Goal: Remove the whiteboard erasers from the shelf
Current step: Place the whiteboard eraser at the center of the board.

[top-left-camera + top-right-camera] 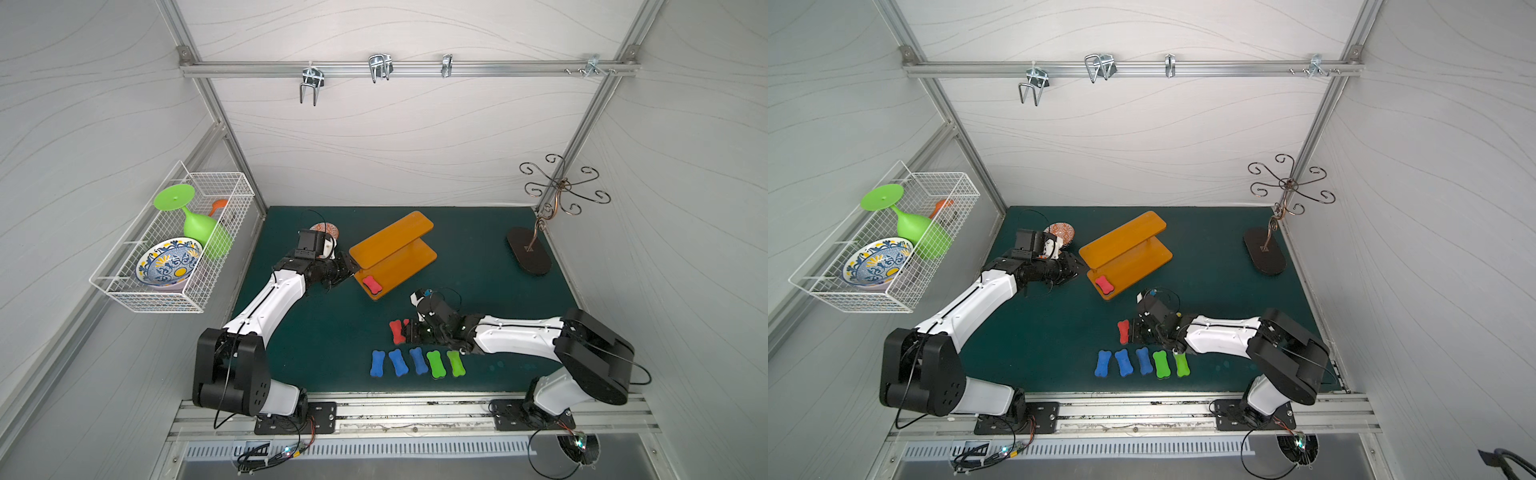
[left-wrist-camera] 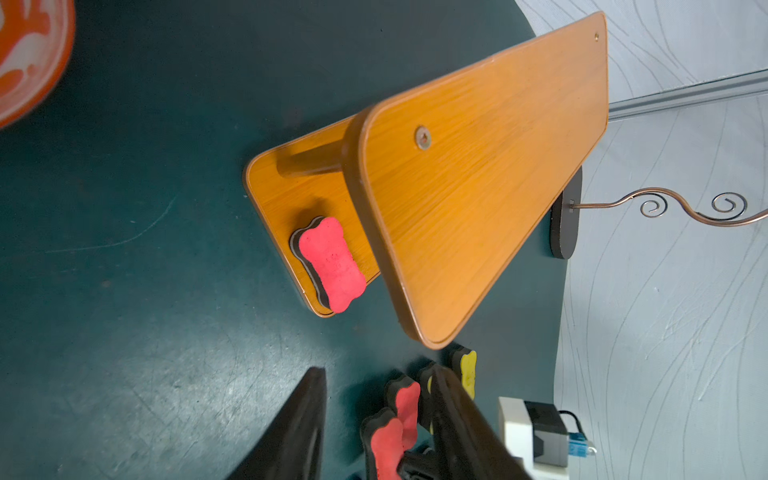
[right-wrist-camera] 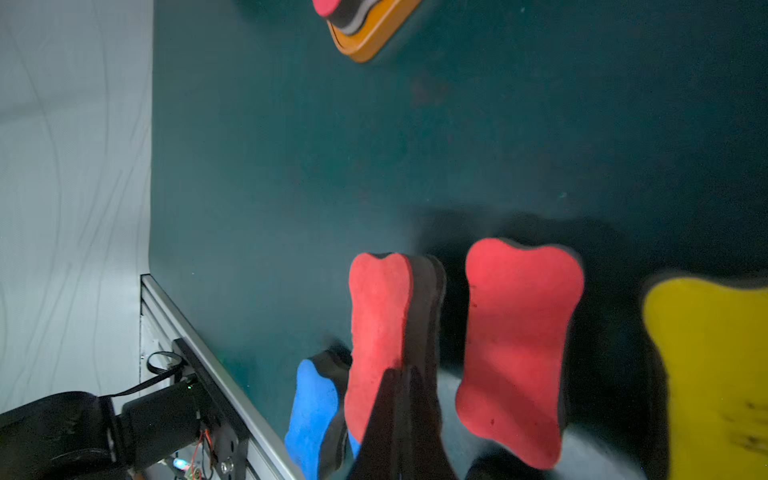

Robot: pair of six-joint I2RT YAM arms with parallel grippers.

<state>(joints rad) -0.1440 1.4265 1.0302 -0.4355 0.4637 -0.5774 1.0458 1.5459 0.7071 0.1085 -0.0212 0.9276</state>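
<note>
Last red eraser lies on the shelf's lower board, at its near corner. It is probably light, squashy foam, so pinch the narrow waist. Left claw is apart beside the shelf; right claw is together.

The shelf is finished in glossy wood grain; the eraser is matt foam; the mat is scuffed.

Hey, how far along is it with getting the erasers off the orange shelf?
Nearly done. Nine bone-shaped foam erasers lie on the dark teal mat: three blue, two green, two red, two yellow. Nothing is held: the right gripper, jaws shut, is beside a red one; the left gripper hovers open by the orange two-tier wooden shelf. Left: one red eraser on its lower board.
</note>
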